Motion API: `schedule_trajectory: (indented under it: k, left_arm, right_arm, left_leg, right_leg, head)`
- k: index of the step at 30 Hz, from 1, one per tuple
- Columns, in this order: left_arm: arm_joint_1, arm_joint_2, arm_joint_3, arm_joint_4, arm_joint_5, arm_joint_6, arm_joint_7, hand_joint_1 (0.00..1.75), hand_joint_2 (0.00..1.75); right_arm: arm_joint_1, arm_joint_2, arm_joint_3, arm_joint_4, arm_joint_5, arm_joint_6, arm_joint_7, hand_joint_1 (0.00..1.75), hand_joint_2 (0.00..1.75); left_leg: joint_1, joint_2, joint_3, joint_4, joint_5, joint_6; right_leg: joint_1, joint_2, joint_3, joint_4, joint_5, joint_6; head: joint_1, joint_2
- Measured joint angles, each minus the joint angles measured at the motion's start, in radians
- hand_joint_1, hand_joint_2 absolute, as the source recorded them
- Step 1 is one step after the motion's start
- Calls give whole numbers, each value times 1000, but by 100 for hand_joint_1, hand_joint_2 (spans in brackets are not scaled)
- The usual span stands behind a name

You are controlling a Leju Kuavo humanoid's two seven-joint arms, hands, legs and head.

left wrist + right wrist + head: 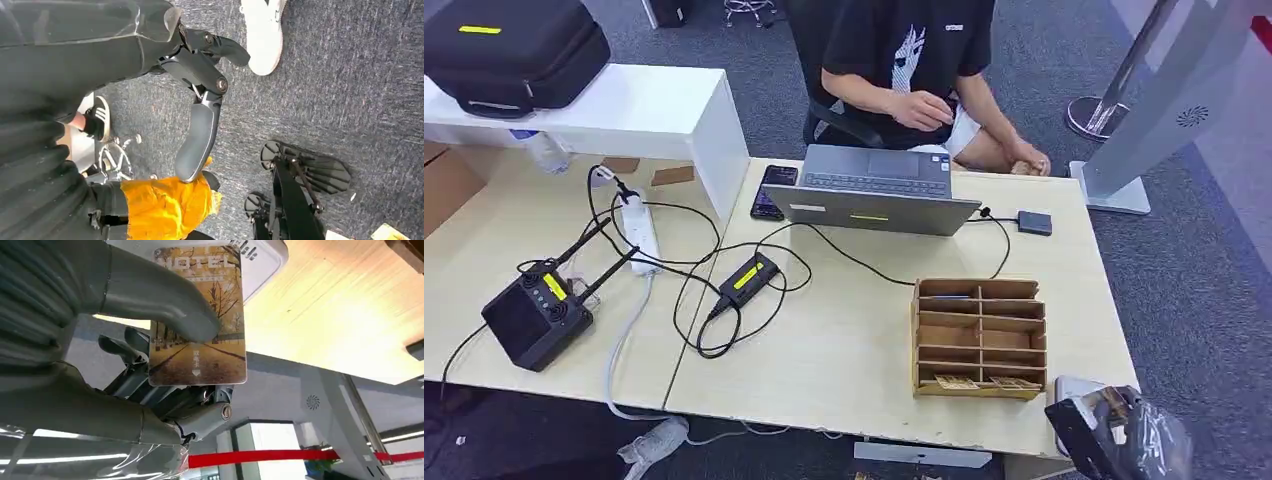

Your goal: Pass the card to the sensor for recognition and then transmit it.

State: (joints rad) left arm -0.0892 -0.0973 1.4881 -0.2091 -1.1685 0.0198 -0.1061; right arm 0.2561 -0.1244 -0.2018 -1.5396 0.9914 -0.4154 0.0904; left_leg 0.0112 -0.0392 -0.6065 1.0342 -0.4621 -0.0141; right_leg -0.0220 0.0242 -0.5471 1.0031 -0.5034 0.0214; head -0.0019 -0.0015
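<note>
My right hand point(1117, 436), wrapped in clear plastic, hovers at the table's near right corner. In the right wrist view this hand point(150, 365) pinches a hotel key card point(200, 325), printed with autumn trees, between thumb and fingers. The card sits just in front of a white sensor pad point(262, 260); I cannot tell whether they touch. A corner of that pad point(1072, 385) peeks out beside my hand on the table. My left hand point(200, 100) hangs over the carpet, fingers apart and holding nothing.
A cardboard card rack point(979, 338) with cards in its front row stands left of my right hand. A laptop point(874, 190), phone point(774, 190), cables, power strip point(639, 232) and black radio box point(536, 316) lie further off. A person point(914, 60) sits behind the laptop.
</note>
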Motion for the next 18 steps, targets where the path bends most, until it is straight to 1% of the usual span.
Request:
schedule_trajectory:
  k: [11,13,15,18]
  left_arm:
    - [0,0,0,0,3,0,0,0,175]
    - [0,0,0,0,7,2,-1,0,175]
    - [0,0,2,0,13,5,-1,0,175]
    - [0,-2,6,0,20,11,-1,0,175]
  right_arm:
    - [0,-10,16,2,2,-4,3,175,175]
    - [2,-10,18,-5,-7,-39,-25,175,175]
    - [9,-9,23,-33,-33,-102,-70,175,175]
    - [19,2,39,-109,-74,-195,-141,175,175]
  left_leg:
    - [0,0,0,0,0,0]
    - [0,0,0,0,0,0]
    - [0,0,0,0,0,0]
    - [0,0,0,0,0,0]
  right_leg:
    - [0,0,0,0,0,0]
    - [0,0,0,0,0,0]
    - [0,0,0,0,0,0]
    - [0,0,0,0,0,0]
  head:
    - [0,0]
    - [0,0]
    - [0,0]
    - [0,0]
